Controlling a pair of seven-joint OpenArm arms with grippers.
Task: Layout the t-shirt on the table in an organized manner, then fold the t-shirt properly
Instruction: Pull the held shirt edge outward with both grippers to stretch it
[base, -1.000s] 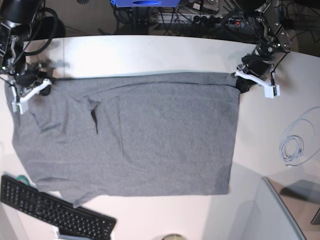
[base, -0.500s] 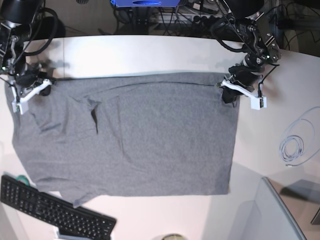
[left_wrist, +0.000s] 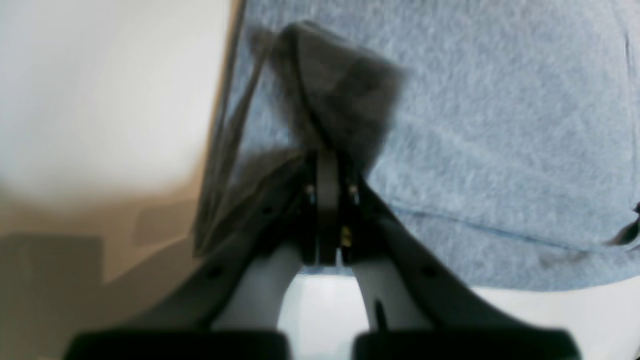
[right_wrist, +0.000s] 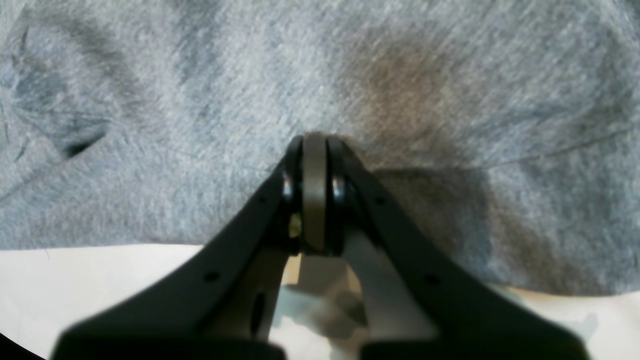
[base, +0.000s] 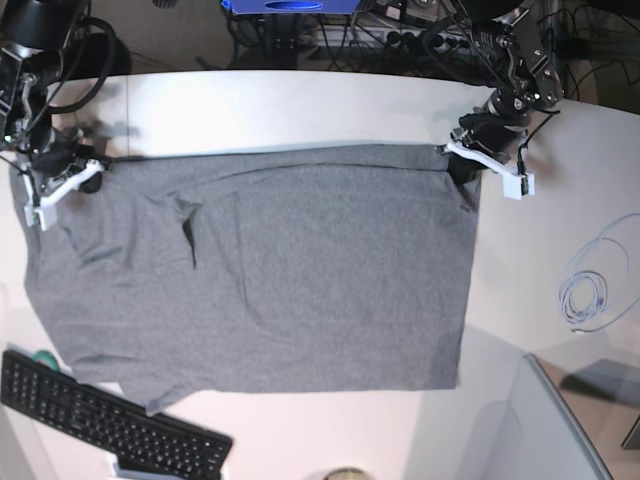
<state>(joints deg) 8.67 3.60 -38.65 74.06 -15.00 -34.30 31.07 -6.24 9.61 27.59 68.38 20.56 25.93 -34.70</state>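
The grey t-shirt (base: 300, 270) lies spread flat on the white table (base: 300, 105), its long edges running left to right. At the shirt's far right corner, my left gripper (base: 462, 172) is shut on a raised pinch of cloth. In the left wrist view this gripper (left_wrist: 325, 160) holds a dark bunched fold (left_wrist: 340, 95) just above the flat t-shirt (left_wrist: 500, 125). My right gripper (base: 88, 182) is at the far left corner. In the right wrist view it (right_wrist: 314, 145) is shut, with the t-shirt (right_wrist: 175, 100) creasing outward from its tips.
A black keyboard (base: 110, 425) overlaps the table's near left edge, just under the shirt's hem. A coiled white cable (base: 585, 295) lies to the right. A grey bin (base: 540, 430) stands at the near right. Wires run behind the table.
My left gripper carried the shirt's far right corner a little inward to the left, then back toward the far edge. The right arm has stayed still.
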